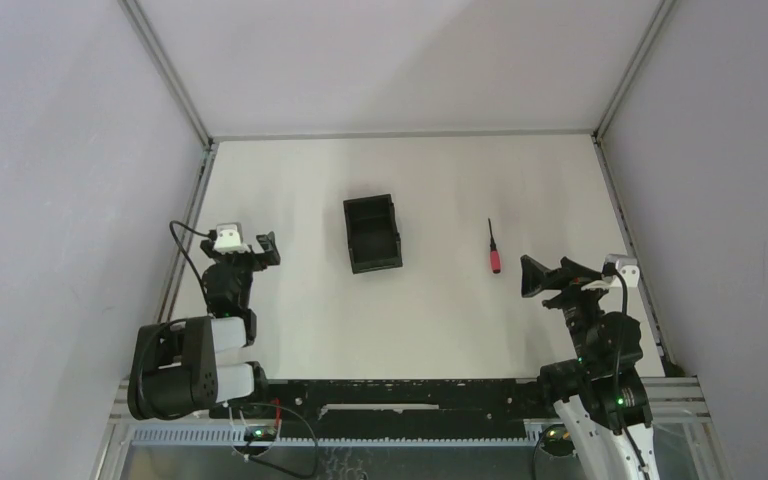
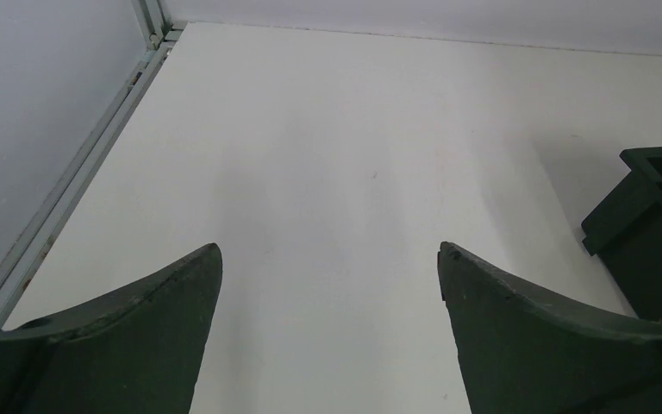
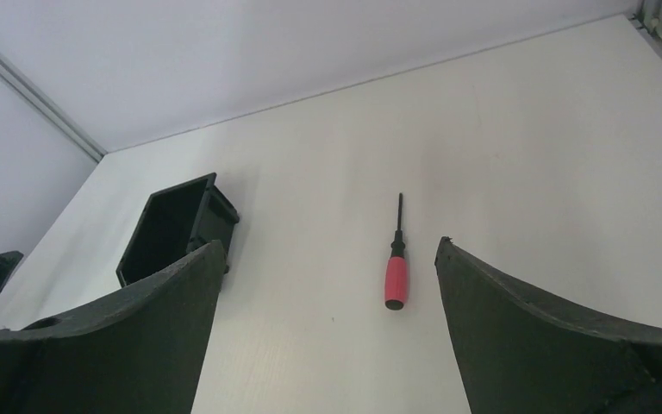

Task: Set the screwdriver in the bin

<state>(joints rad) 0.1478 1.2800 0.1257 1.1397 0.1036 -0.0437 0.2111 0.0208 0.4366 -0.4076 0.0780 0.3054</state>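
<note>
The small slim screwdriver with the red handle and thin dark shaft (image 3: 396,259) lies flat on the white tabletop (image 1: 440,320), just ahead of my right gripper (image 3: 331,244). In the right wrist view it sits within the gap between my two fingers, closer to the right-hand one. The handle end is toward me and the tip points away. Nothing touches it. My right gripper is spread wide with nothing between the fingers, raised off the table and stopped short of the handle.

Further ahead and off to the left of that gripper stands the small black rectangular plastic bin with thick walls (image 1: 373,264), upright, open top facing up. It is well apart from the screwdriver. From above, the bin sits between my two grippers, somewhat nearer the left one.

My left gripper (image 2: 328,247) is spread just as wide and holds nothing. In the left wrist view a corner of the bin shows at the right edge, ahead of and to the right of my right-hand finger, not touching it. To the left of that gripper an aluminium frame rail (image 2: 69,194) runs along the table's edge, with a pale grey wall (image 1: 60,150) beyond it.
</note>
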